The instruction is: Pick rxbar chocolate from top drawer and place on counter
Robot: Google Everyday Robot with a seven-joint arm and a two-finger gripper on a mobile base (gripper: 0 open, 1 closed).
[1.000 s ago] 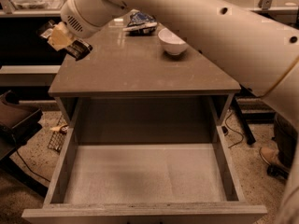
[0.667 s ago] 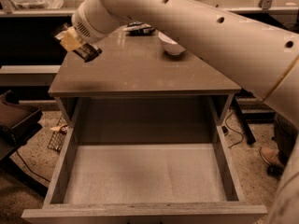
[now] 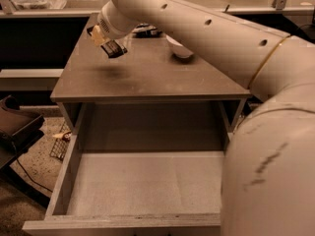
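The top drawer (image 3: 147, 181) is pulled open below the counter, and its pale speckled floor is bare. My gripper (image 3: 106, 39) hangs a little above the left back part of the counter (image 3: 147, 73), at the end of the big white arm. It is shut on the rxbar chocolate (image 3: 114, 48), a small dark bar that sticks out below the fingers. The bar is off the surface, and its shadow lies on the counter just beneath it.
A white bowl (image 3: 180, 48) stands at the back of the counter, right of the gripper. A blue-and-white snack bag (image 3: 145, 30) lies behind it. My arm (image 3: 246, 58) crosses the right side. A dark chair (image 3: 15, 124) is at left on the floor.
The gripper with the dark bar has moved right, from beyond the counter's left edge to above its left back part. The drawer stays open.
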